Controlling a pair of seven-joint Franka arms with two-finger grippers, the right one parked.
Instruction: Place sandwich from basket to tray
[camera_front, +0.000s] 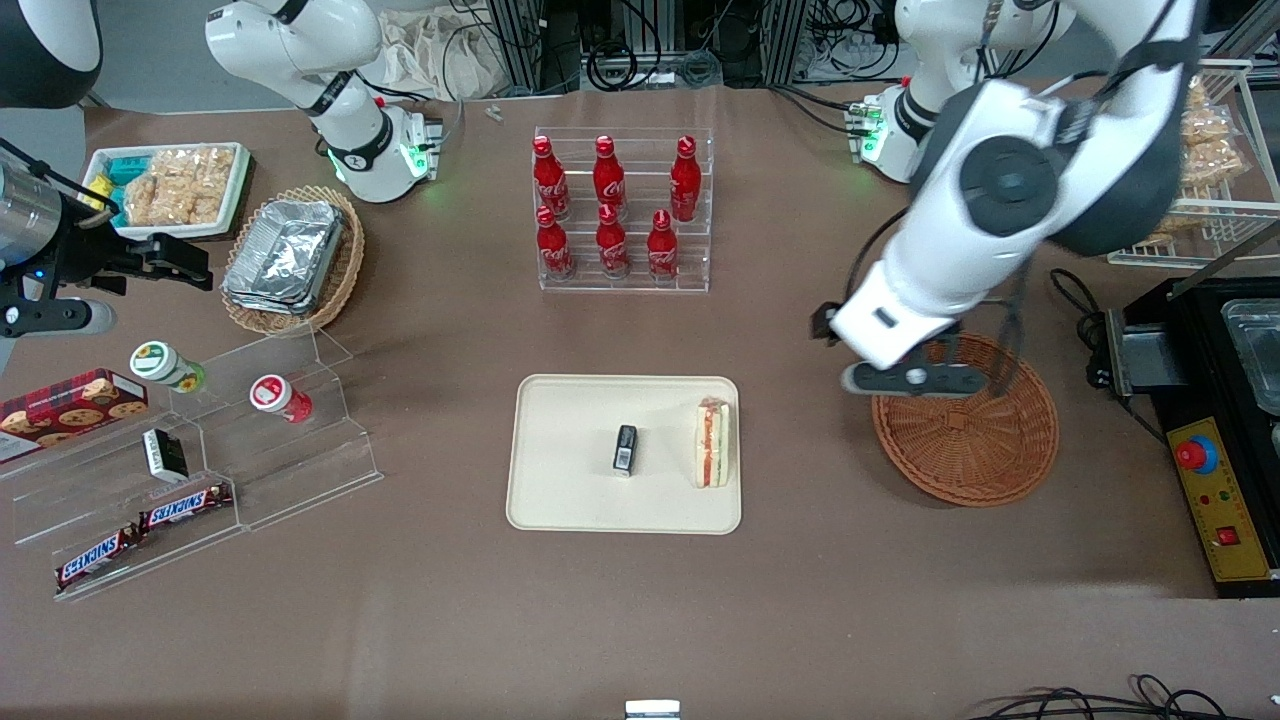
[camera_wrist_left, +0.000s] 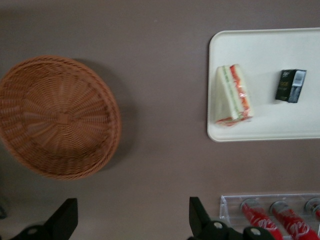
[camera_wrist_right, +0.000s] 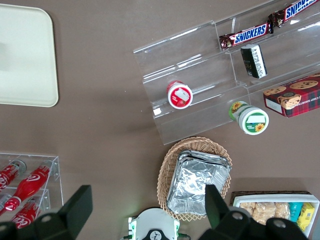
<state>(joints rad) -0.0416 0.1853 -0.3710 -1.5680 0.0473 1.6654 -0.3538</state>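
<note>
Front view shows my hand (camera_front: 915, 378) hanging above the rim of the round, shallow, reddish-brown woven wicker basket (camera_front: 966, 432), at the edge of it farther from the front camera, w/ nothing between my fingers; they stand spread wide apart. Left wrist view agrees: both black fingertips (camera_wrist_left: 65, 216) sit well apart over bare brown tabletop (camera_wrist_left: 160, 165), the basket (camera_wrist_left: 57, 116) lying empty near them. The triangular sandwich wedge of pale white bread w/ orange-red and green filling (camera_front: 713, 443) is on the flat cream-beige rectangular tray w/ rounded corners (camera_front: 570, 500), close to the tray edge nearest the basket, resting on a crust edge w/ its filling stripes showing along the cut side. Just beside it on the tray, not touching, lies a small black packet w/ a barcode label (camera_front: 625, 448). Tray and basket sit apart, w/ a strip of tabletop between them. Farther from the front camera than the tray stands a clear acrylic rack of red cola bottles (camera_front: 623, 212), six upright in two rows. Toward the parked arm's end of the tabletop: a clear stepped acrylic stand (camera_front: 260, 450) carrying Snickers bars (camera_front: 185, 505), and a lighter tan wicker basket holding foil containers (camera_front: 285, 255).
</note>
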